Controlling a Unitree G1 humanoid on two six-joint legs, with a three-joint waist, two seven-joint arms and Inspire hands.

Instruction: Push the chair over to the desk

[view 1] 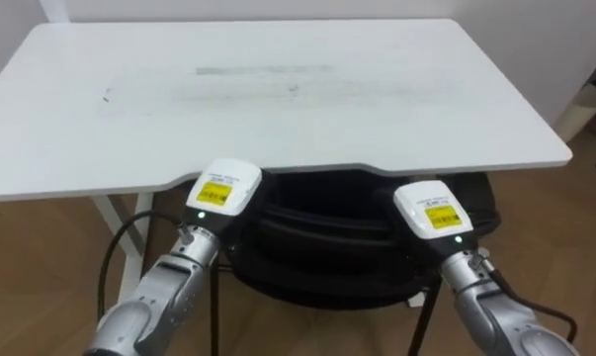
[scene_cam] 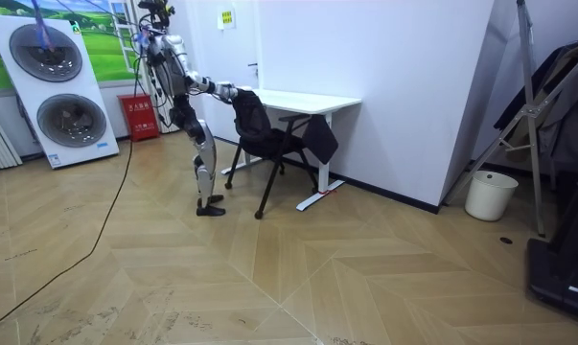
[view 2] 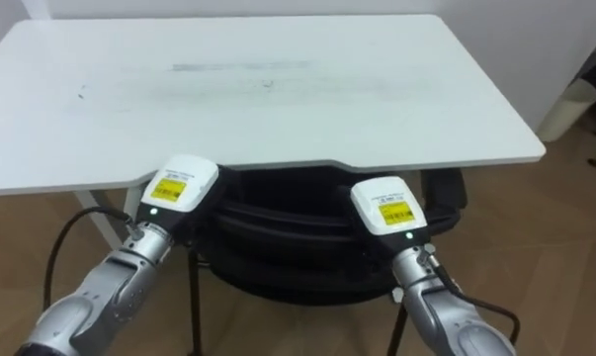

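**Left eye view.** A white, smooth, rectangular desk top (view 1: 278, 89) with rounded corners and a shallow curved recess in its near edge is spanning the frame. It is standing over a light wooden floor (view 1: 41, 257). A black chair with a curved, ribbed backrest (view 1: 347, 237) is sitting partly under the desk's near edge, at the recess. The left hand (view 1: 221, 190) is meeting the backrest's left end and the right hand (view 1: 431, 210) its right end. Both are showing white backs with yellow labels. The grip state of either hand cannot be determined.

**Room view.** The robot is standing upright behind the chair, at the room view's left of the desk, with its arms reaching forward to the backrest. The floor is showing a herringbone plank pattern. The desk is standing against a plain white wall (scene_cam: 404, 77). A white round bucket (scene_cam: 484, 195) is standing well apart, toward the room view's right.

**Right eye view.** The backrest is lying between both hands, directly below the desk edge.
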